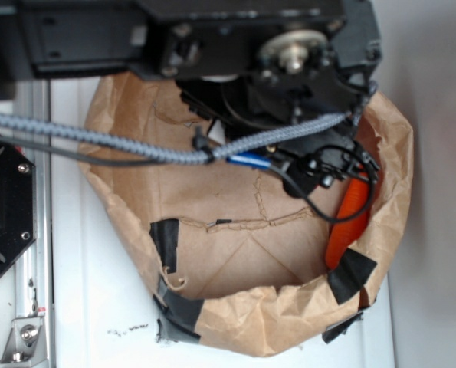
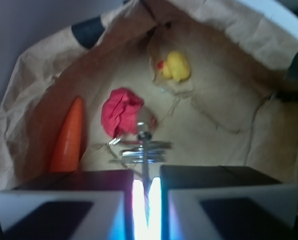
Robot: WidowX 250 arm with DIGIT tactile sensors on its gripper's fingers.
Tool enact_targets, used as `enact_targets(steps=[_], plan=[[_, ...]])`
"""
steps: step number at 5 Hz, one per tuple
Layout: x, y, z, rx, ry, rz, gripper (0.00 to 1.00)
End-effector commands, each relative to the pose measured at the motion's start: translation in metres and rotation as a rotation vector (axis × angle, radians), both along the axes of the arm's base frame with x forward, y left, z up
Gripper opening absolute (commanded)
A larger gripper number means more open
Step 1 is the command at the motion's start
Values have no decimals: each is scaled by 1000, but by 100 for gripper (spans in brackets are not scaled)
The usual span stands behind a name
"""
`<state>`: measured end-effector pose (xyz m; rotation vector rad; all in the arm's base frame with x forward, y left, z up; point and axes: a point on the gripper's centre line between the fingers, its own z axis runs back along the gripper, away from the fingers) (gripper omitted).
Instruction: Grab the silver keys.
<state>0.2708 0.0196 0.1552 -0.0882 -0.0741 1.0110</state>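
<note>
Inside the crumpled brown paper bag (image 2: 229,115), left to right: orange plastic carrot (image 2: 68,137), crumpled red paper ball (image 2: 119,111), yellow rubber duck (image 2: 175,66). The tool (image 2: 146,192) has its pads nearly together, pinching a thin blade of the shiny silver keys (image 2: 143,147), which hang just beyond its tips. Light, stiff, slippery metal, likely to swing; gripping flat on a blade seems best.

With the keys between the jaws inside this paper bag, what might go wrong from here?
1. The jaws hold only one thin part of the silver keys, so the bunch may swing or slip out.
2. The crumpled red object lies right behind the keys and could get snagged or dragged.
3. The paper bag has high, soft walls that the gripper might catch when lifting.
</note>
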Motion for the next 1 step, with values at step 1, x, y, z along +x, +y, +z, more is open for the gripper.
enact_targets(steps=[1], plan=[[-21,20,8,33,-55,-27,0]])
